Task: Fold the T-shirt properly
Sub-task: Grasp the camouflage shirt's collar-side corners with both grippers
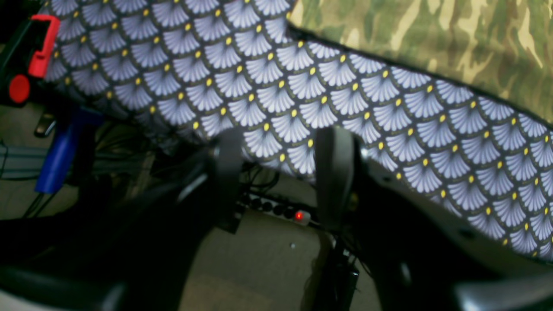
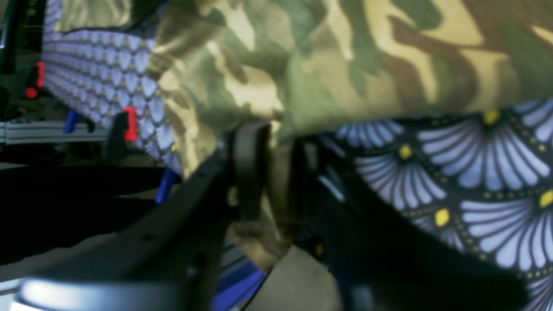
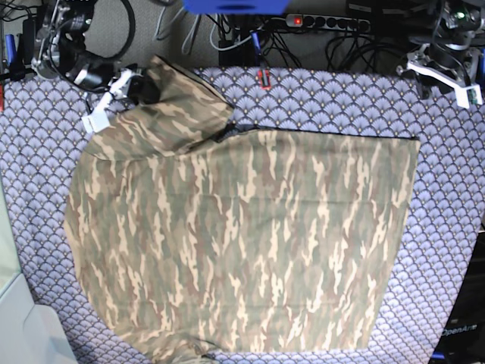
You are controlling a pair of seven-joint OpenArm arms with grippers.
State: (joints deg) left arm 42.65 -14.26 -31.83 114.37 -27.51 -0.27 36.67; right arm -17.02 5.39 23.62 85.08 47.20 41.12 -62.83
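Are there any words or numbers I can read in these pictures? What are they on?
"OpenArm": faint grey letters on a dark surface at the base view's lower right corner; the last letters are too blurred to be sure.
No writing shows on the T-shirt or the patterned table cloth.

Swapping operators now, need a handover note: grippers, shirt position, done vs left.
Right gripper: fingers closing on a bunch of the T-shirt at its sleeve, by the table's far edge.
Left gripper: open, empty, over the purple table cloth edge, clear of the shirt.
Shirt: spread mostly flat across the cloth, right-arm sleeve not yet turned inward.
Done: no folds yet.
Left: all the folds, judging by the flat body.
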